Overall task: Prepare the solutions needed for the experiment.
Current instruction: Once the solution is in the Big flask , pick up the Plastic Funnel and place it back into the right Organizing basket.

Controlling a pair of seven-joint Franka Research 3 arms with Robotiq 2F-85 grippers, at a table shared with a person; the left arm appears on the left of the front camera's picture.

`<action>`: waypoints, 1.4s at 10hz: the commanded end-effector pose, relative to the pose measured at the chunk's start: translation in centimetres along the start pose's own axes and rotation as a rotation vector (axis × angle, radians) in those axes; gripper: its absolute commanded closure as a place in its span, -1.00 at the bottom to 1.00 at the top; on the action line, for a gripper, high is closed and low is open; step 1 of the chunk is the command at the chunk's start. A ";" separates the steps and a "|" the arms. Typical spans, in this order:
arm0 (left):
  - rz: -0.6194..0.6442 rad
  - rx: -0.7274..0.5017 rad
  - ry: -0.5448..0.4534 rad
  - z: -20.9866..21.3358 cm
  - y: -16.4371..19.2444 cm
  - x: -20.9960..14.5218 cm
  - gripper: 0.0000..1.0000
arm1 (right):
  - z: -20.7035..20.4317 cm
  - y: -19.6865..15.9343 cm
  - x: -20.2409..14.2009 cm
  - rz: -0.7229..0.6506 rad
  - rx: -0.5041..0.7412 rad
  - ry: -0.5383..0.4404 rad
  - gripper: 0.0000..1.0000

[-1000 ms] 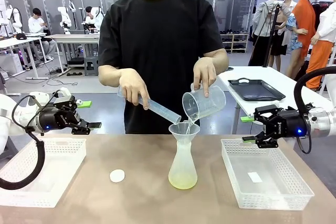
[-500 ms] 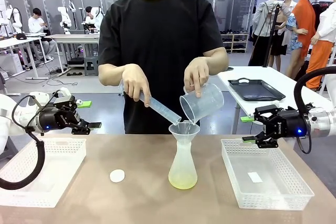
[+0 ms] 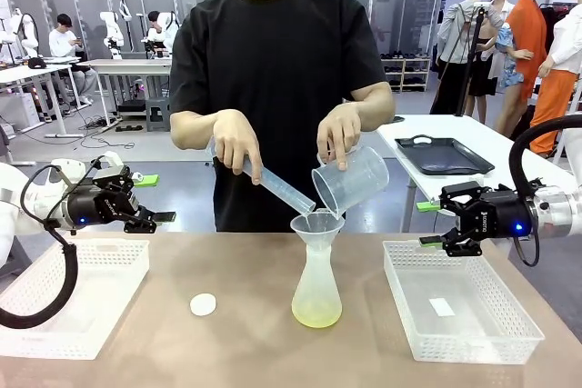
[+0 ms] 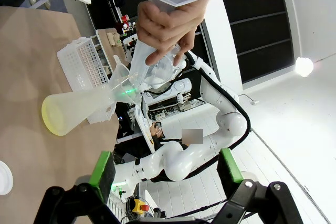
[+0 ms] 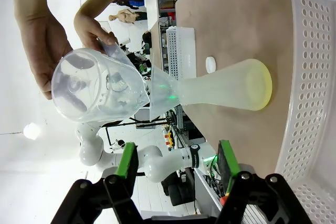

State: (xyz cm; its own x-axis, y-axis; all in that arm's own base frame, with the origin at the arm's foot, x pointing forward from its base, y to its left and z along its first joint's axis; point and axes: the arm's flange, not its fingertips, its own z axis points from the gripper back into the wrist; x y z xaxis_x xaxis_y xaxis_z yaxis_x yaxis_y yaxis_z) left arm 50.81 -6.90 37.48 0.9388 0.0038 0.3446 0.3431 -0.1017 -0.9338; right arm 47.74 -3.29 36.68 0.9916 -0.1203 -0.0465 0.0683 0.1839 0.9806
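Observation:
A clear conical flask (image 3: 317,283) stands mid-table with the solutions (image 3: 316,317), a shallow pale yellow layer, at its bottom. Above its flared mouth the person's hands tilt a graduated cylinder (image 3: 277,190) and a clear beaker (image 3: 353,179). My left gripper (image 3: 155,198) hovers open over the left basket, empty. My right gripper (image 3: 427,224) hovers open over the right basket, also empty. In the left wrist view the flask (image 4: 79,113) lies beyond my open left gripper (image 4: 165,169). In the right wrist view the beaker (image 5: 97,85) and flask (image 5: 220,90) lie beyond my open right gripper (image 5: 176,163).
A white perforated basket (image 3: 55,333) sits at the table's left, another (image 3: 509,333) at the right with a small white piece inside. A small white round cap (image 3: 203,304) lies left of the flask. A black tray (image 3: 443,154) rests on a table behind.
The person tipped the beaker a little further and moved it slightly left over the flask; the thin stream seen earlier no longer shows. Both arms stayed still.

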 end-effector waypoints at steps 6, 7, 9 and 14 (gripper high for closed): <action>-0.017 -0.018 0.007 0.0 0.0 0.1 -1.00 | 0.1 0.2 0.0 0.006 -0.011 0.008 -0.53; -0.017 -0.018 0.007 0.0 0.0 0.1 -1.00 | 0.1 0.2 0.0 0.006 -0.011 0.008 -0.53; -0.017 -0.018 0.007 0.0 0.0 0.1 -1.00 | 0.1 0.2 0.0 0.006 -0.011 0.008 -0.53; -0.017 -0.018 0.007 0.0 0.0 0.1 -1.00 | -1.6 2.9 -1.2 0.142 -0.101 -0.012 -0.53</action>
State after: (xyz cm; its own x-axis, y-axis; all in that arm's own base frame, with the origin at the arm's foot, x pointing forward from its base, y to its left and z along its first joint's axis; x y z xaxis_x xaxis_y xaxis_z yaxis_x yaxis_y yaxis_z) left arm 50.81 -6.91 37.48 0.9388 0.0037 0.3446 0.3431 -0.1017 -0.9338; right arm 47.81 -2.21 38.29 0.9942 -0.1052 0.0221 0.0027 0.2298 0.9732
